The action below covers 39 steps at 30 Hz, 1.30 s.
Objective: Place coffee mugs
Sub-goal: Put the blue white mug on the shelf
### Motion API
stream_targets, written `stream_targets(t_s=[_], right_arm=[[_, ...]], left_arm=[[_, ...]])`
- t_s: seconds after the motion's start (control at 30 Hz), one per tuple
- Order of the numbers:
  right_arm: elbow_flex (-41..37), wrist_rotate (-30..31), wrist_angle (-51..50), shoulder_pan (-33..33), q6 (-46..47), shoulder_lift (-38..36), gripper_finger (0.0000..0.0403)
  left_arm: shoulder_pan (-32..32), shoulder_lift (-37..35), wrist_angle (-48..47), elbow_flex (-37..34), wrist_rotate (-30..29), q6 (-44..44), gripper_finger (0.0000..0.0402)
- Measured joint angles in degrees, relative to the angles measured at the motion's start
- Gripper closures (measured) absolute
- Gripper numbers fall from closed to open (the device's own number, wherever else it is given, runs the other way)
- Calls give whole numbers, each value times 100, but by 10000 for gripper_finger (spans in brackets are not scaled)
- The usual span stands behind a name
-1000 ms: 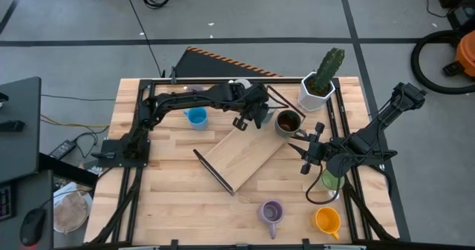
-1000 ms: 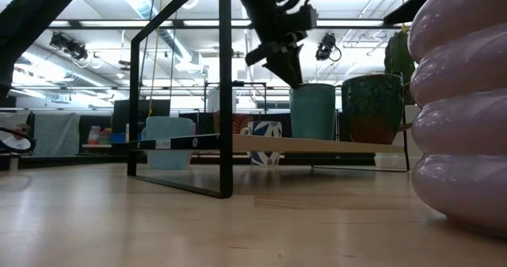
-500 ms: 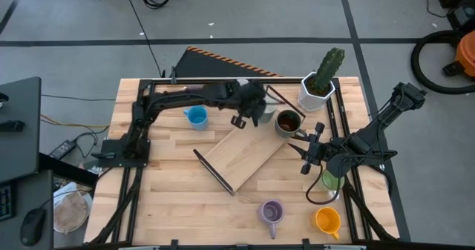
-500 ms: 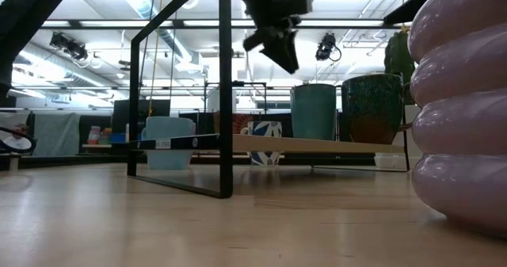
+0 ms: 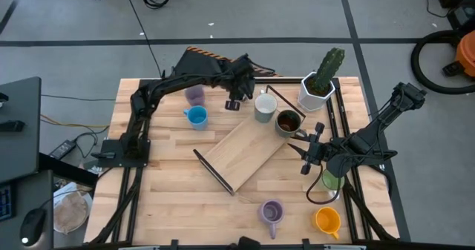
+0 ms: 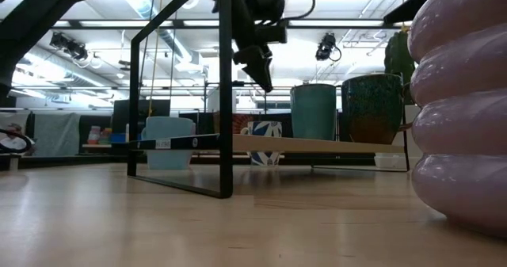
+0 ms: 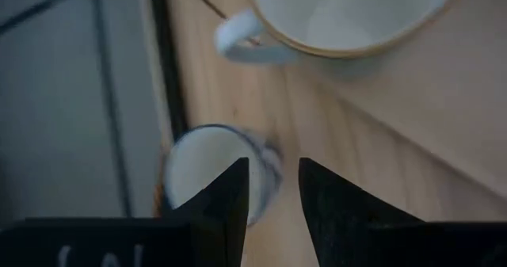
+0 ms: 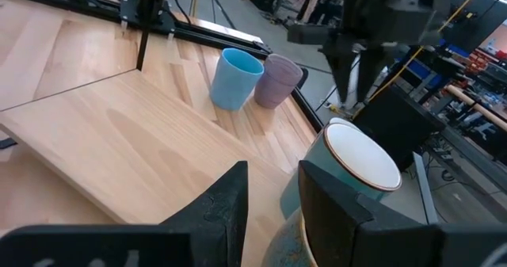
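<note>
My left gripper hangs open by a narrow gap over the table's far edge, above a small white mug that stands by the black rail. A teal mug with a white inside and a dark brown mug stand upright on the far end of the tilted wooden shelf. A lavender mug and a blue mug stand on the table to the left of it. My right gripper waits, open by a narrow gap, near the brown mug, with a green mug beside its arm.
A second lavender mug and an orange mug stand near the table's near edge. The white pot with the cactus is at the far right corner. The shelf's black wire frame rises at its near end.
My left gripper has drawn away from above the teal mug toward the table's far edge and a little left. The teal mug, hidden under it before, now shows standing on the shelf. The right arm has kept still.
</note>
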Motion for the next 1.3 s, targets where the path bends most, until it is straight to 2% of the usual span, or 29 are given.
stream_targets(t_s=[0.1,0.5,0.87,0.97,1.13,1.3], right_arm=[[0,-2,1,14,-2,2,285],[2,-4,50,50,-17,4,285],[2,0,39,74,-17,7,285],[2,0,39,72,-17,7,285],[2,-2,36,72,-14,9,285],[1,-2,35,72,-7,8,285]], left_arm=[[112,78,46,2,246,-122,283],[277,534,-167,2,141,-693,283],[277,876,-94,2,-424,-684,285],[271,876,-104,2,-433,-645,306],[262,872,-317,4,-408,-571,378],[266,828,-497,8,-441,-459,384]])
